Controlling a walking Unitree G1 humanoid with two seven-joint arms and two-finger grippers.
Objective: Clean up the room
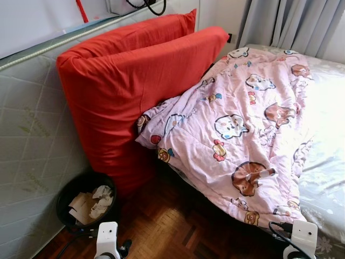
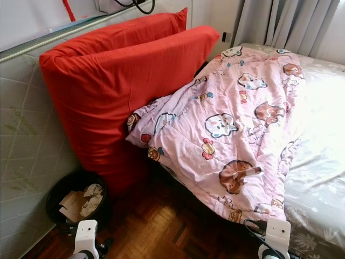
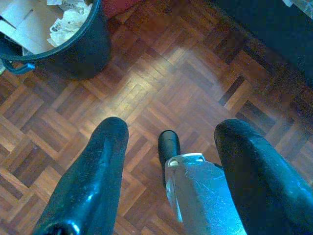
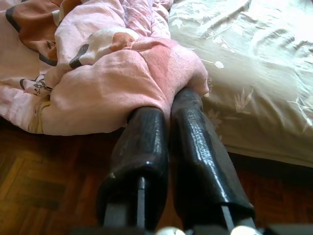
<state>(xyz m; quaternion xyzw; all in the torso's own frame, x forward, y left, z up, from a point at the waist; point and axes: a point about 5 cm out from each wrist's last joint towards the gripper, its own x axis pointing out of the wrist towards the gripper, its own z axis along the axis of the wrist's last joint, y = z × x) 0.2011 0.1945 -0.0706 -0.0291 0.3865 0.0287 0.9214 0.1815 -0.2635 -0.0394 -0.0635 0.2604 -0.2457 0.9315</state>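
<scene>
On my far left a quilted mattress (image 1: 27, 145) stands against the wall, and at its foot I see a black bin (image 1: 86, 202) on the parquet floor (image 3: 161, 88), holding crumpled paper and cardboard scraps (image 1: 91, 204). My left pincer (image 3: 168, 161) hangs low above the bare parquet near that bin; its fingers (image 3: 93, 181) are spread apart with nothing between them.

Next along, a big red cushion (image 1: 124, 91) leans upright against the mattress, its lower edge on the floor just beside the bin. The pink cartoon-print blanket (image 1: 237, 124) lies rumpled across the bed, its upper end pushed against the cushion and its lower corner drooping over the bed's near edge toward the floor.

In the right wrist view my right pincer (image 4: 168, 110) sits at that bed edge with its fingers (image 4: 195, 147) drawn together on a fold of the blanket's corner, the pink cloth bunched over the tips. To the right of the blanket the pale flowered bedsheet (image 1: 323, 178) lies bare in bright sun, and grey curtains (image 1: 291, 24) hang behind the bed.
</scene>
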